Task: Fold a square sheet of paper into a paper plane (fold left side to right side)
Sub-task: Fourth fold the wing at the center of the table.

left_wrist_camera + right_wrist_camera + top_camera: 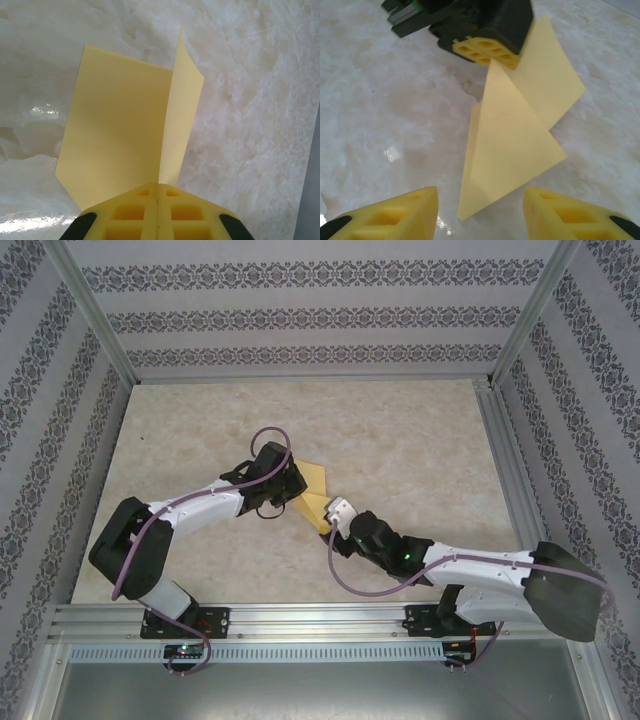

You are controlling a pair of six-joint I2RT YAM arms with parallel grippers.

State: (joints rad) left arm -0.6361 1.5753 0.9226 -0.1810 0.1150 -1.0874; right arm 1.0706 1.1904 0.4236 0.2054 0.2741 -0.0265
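The square sheet of paper (318, 490), thin and yellow-orange, is held partly folded above the middle of the table. My left gripper (293, 488) is shut on it. In the left wrist view its pads meet at a raised crease (167, 145), with one panel of the paper (120, 135) flat and a narrower flap standing up to the right. My right gripper (330, 515) is open just short of the sheet's near corner. In the right wrist view a pointed triangular fold of the paper (512, 145) reaches down between its fingers (480, 196) without touching them, and the left gripper (487, 52) pinches the far end.
The marbled table top (420, 450) stretches wide to the right and behind the paper. Aluminium frame rails (505, 470) and patterned walls border the table. The two arms converge at the centre, their wrists close together.
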